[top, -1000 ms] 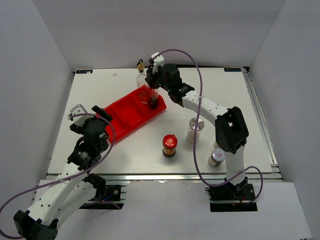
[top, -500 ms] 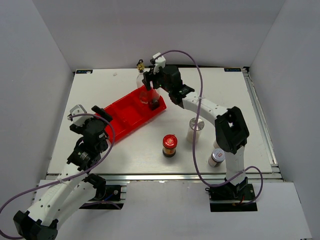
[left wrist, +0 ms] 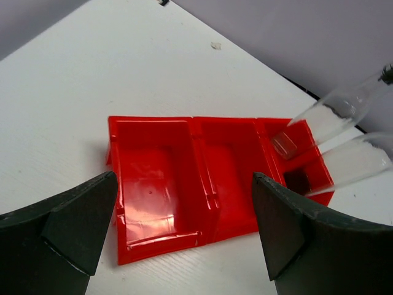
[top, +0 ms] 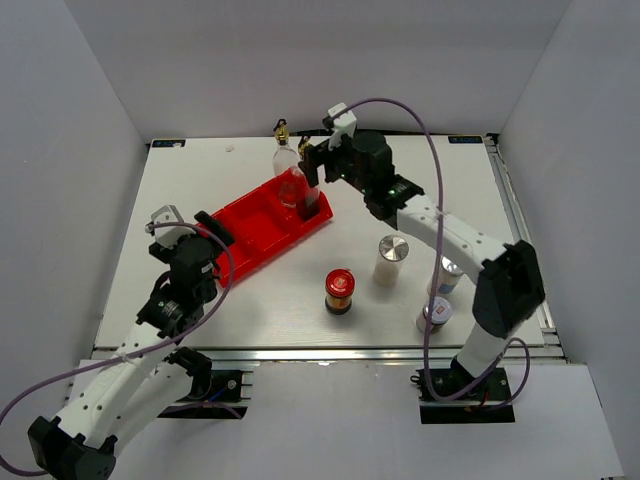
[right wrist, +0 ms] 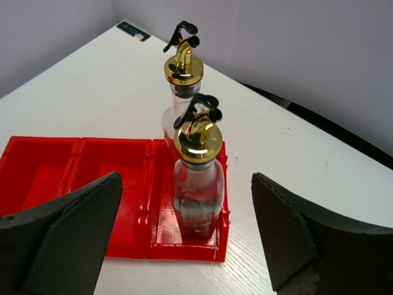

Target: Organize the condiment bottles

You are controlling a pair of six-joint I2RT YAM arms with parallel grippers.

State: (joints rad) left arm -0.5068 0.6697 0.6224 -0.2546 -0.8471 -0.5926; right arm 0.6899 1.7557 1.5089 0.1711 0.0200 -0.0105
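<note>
At the left side of the table, the left gripper (top: 188, 225) is held wide open and empty, just short of the near end of the red tray (top: 245, 240). Past it, four containers are left standing on the bare table, apart from the tray: the red-lidded jar (top: 340, 290) and three silver-lidded shakers (top: 391, 258), one of them partly hidden by the right forearm. So the sorting is judged about a third done.

Farther back, the two glass bottles are seen upright in the small compartments at the tray's far end. The trouble is likeliest here. The bottles are tall and narrow-footed in shallow pockets, so either could be tipped if a finger caught its gold pourer, and the front one would be thrown against the one behind.

The right gripper (top: 312, 170) is spread fully and nothing is gripped. The front bottle (right wrist: 196, 184) lies just ahead of its fingers, centred on the gap and untouched, with the rear bottle (right wrist: 180, 92) directly beyond.
</note>
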